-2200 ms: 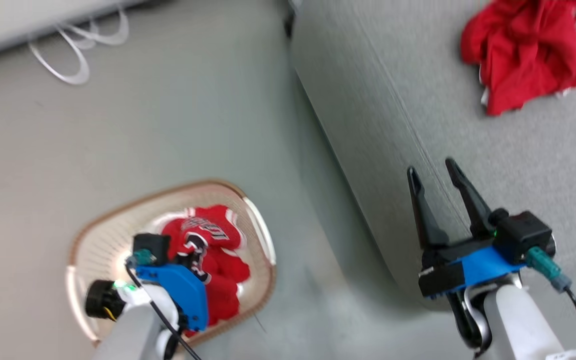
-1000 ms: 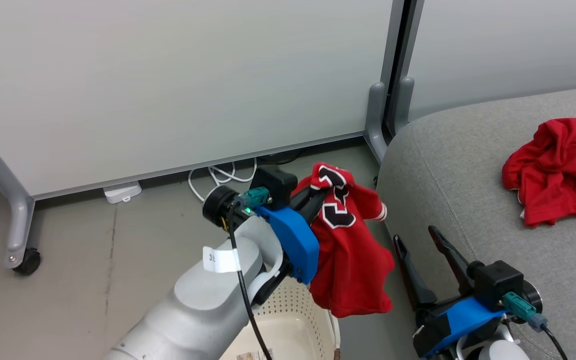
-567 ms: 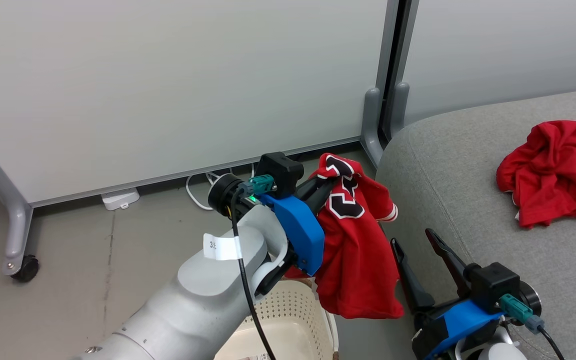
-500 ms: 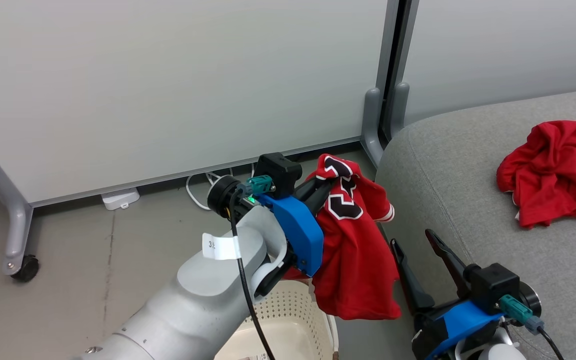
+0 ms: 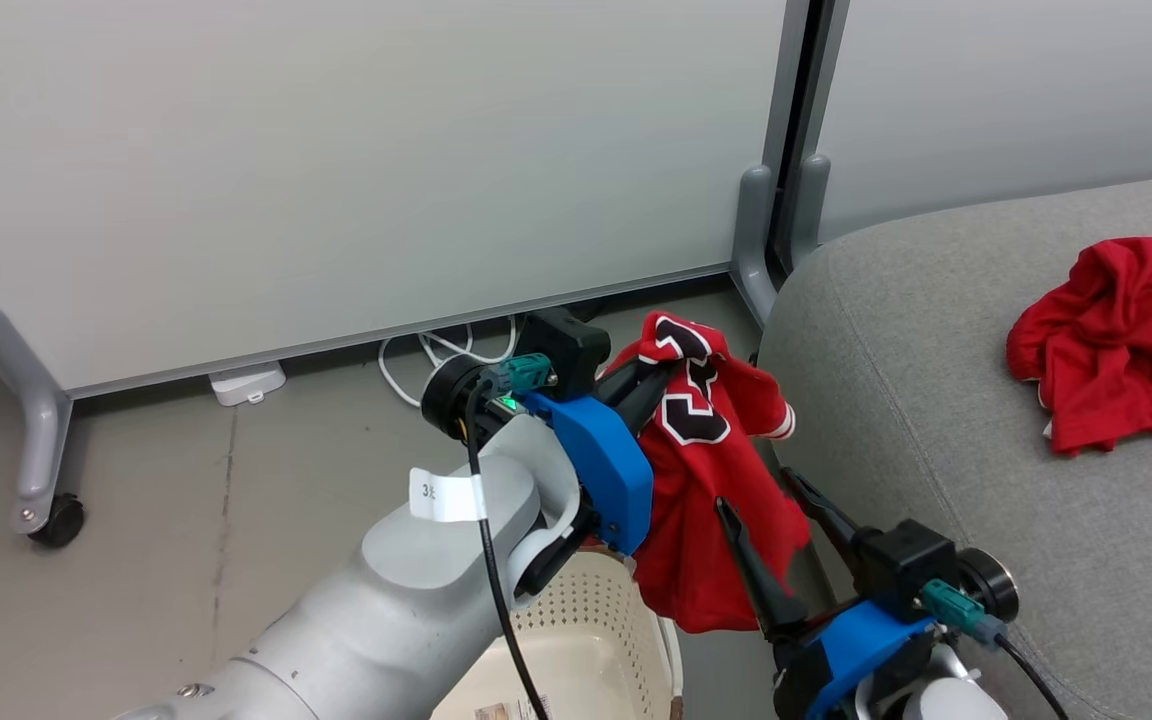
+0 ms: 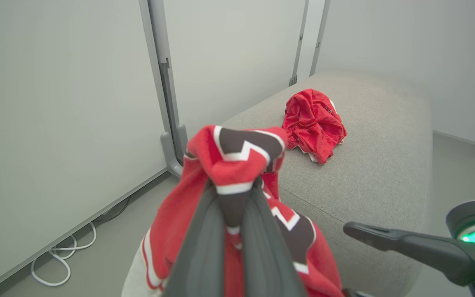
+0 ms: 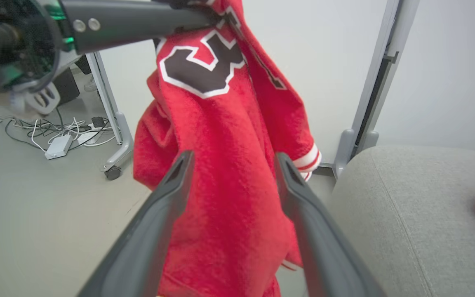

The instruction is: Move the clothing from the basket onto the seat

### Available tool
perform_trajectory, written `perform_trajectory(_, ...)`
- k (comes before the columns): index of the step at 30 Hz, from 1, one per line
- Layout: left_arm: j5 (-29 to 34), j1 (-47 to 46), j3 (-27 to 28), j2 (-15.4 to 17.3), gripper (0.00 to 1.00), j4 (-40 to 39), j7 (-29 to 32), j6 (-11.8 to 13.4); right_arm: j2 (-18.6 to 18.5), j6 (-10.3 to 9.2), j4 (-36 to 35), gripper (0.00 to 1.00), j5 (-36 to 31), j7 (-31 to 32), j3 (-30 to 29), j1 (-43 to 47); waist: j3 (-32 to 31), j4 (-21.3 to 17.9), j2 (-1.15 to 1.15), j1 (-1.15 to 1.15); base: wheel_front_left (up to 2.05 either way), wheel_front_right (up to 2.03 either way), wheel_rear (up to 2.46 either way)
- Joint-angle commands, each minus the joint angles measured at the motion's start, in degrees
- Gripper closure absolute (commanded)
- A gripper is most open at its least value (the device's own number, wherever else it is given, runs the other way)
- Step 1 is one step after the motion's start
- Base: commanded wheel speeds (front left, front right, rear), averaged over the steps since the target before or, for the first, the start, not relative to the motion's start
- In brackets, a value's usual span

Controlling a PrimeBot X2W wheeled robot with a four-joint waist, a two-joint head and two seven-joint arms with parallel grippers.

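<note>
We pinch the jersey (image 5: 706,470) tight in our left gripper (image 5: 651,385), high enough to clear the basket (image 5: 586,620), our right gripper (image 5: 754,490) wide open by its hem

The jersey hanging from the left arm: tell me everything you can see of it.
The jersey is bright red, fleecy-looking cloth with black numerals edged in white and a red-and-white striped cuff. It hangs bunched and limp, pinched near its top by the shut left end effector. The open right end effector frames its lower part; contact there is unclear. It hangs near the basket, beside the seat.
</note>
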Motion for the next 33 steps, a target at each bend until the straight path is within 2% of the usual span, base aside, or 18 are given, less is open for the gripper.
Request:
perform_trajectory(1,-0.7,-1.1,-0.5,0.0,1.0,0.0,-0.5,0.4,0.0,0.01,1.3,0.0,-0.2,0.2,0.9,-2.0,0.2,0.4,0.0,0.0,0.0,0.0,0.0)
perform_trajectory(15,-3.2,-2.0,-3.5,0.0,1.0,-0.5,-1.3,0.9,-0.1,0.01,12.4,0.0,3.3,-2.9,7.9,-10.7,0.6,1.8,0.0,0.0,0.0,0.0,0.0)
perform_trajectory(28,-4.2,-2.0,-4.8,0.0,1.0,2.1,-1.8,0.9,-0.1,0.01,12.9,0.0,8.1,-4.0,12.8,-12.2,0.9,0.9,0.0,0.0,0.0,0.0,0.0)
perform_trajectory(33,-4.4,-2.3,-5.2,0.0,1.0,1.1,-1.6,0.9,-0.1,0.01,14.4,0.0,8.5,-4.0,12.8,-13.5,0.9,0.9,0.0,0.0,0.0,0.0,0.0)
